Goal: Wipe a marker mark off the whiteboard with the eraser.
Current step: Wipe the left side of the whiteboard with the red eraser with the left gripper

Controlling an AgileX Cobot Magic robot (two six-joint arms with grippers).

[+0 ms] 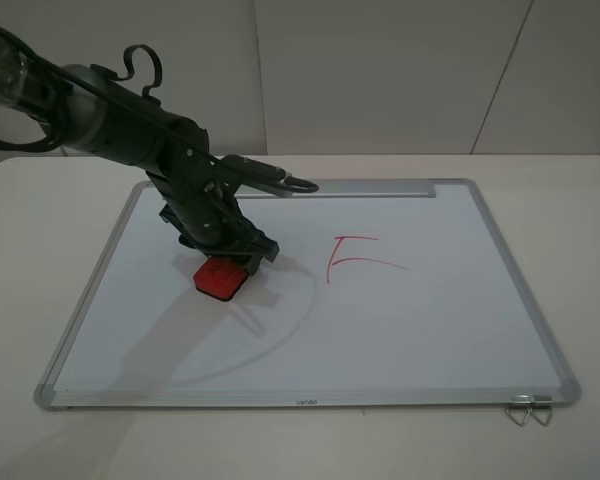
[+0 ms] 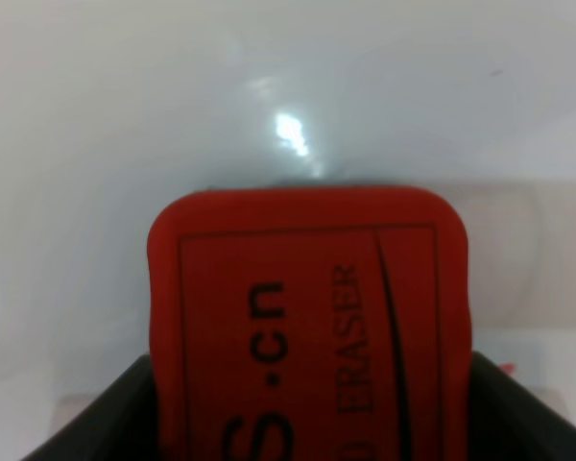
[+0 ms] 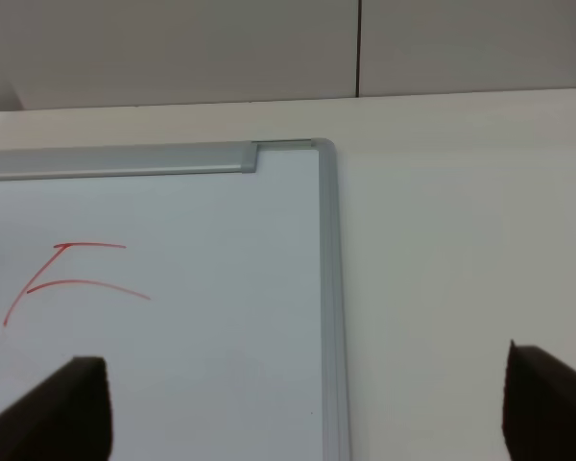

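The left pincer [image 1: 232, 252] is clamped on the eraser [image 1: 220, 281], which rests on the whiteboard [image 1: 430, 330], left of centre. The right pincer [image 3: 298, 413] is open and empty. The only writing in view is a red two-bar mark [image 1: 352, 258], near the eraser. Step in hand appears to be wiping. The next move likely calls for a flat, steady stroke.

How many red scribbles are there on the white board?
1. A red mark shaped like a letter F sits near the middle of the whiteboard, to the right of the eraser. The eraser could be hiding more underneath it.
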